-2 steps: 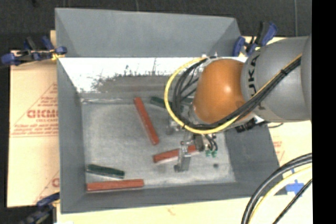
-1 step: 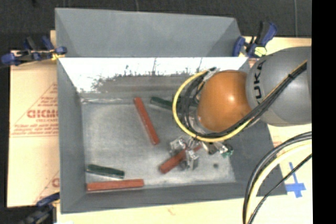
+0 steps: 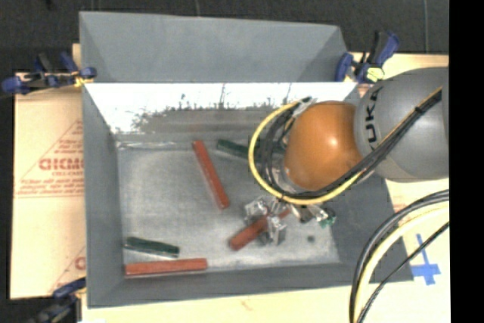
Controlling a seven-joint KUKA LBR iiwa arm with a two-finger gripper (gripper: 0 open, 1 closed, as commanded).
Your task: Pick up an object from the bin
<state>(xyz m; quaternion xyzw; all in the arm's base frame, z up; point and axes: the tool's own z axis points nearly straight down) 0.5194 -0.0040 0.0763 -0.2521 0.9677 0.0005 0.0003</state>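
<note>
My gripper (image 3: 266,222) is low over the bin floor at the lower right, its metal fingers down around the upper end of a short red-brown stick (image 3: 246,235) that lies tilted there. Whether the fingers grip it I cannot tell. A longer red-brown stick (image 3: 211,174) lies diagonally just to the upper left. A dark green stick (image 3: 232,148) shows at the back, partly hidden by the arm's cover.
Along the front wall lies a long red-brown stick (image 3: 165,266), with a dark green stick (image 3: 152,246) just above it at the lower left. The arm's orange cover and cables hang over the bin's right side.
</note>
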